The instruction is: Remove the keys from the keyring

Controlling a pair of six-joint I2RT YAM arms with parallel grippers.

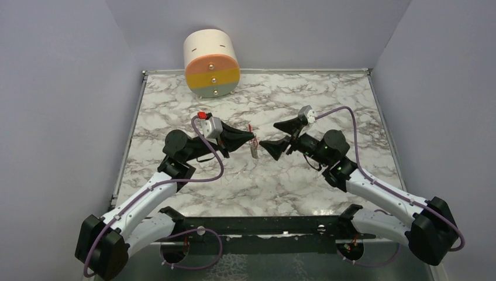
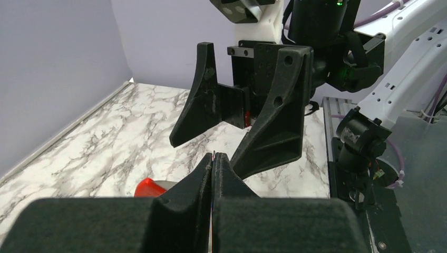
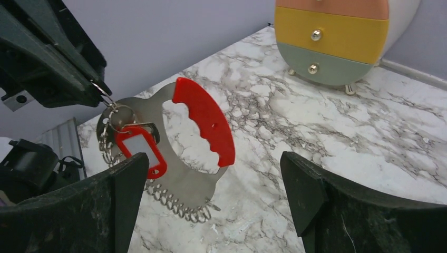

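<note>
The left gripper (image 2: 212, 158) has its fingers pressed together on the thin wire keyring (image 3: 108, 101), holding the bunch clear above the white marble-patterned table (image 1: 327, 93), roughly midway between the two arms. From the ring hang a flat steel plate with a red moulded grip (image 3: 203, 124) and a small red plastic key tag (image 3: 141, 150). A row of small wire loops fringes the plate's lower edge (whether they are threaded through it or only lie behind it I cannot tell). The right gripper (image 3: 213, 158) is spread wide, its fingertips just short of the dangling plate, touching nothing. The plate looks stiff and is probably the heaviest piece, so it will likely swing and twist on the ring if nudged. Its bare steel may be slippery, and the red grip seems the surer place to pinch. The ring looks thin and springy and may slip between the pads, so any pull should be gentle and follow the coil.
</note>
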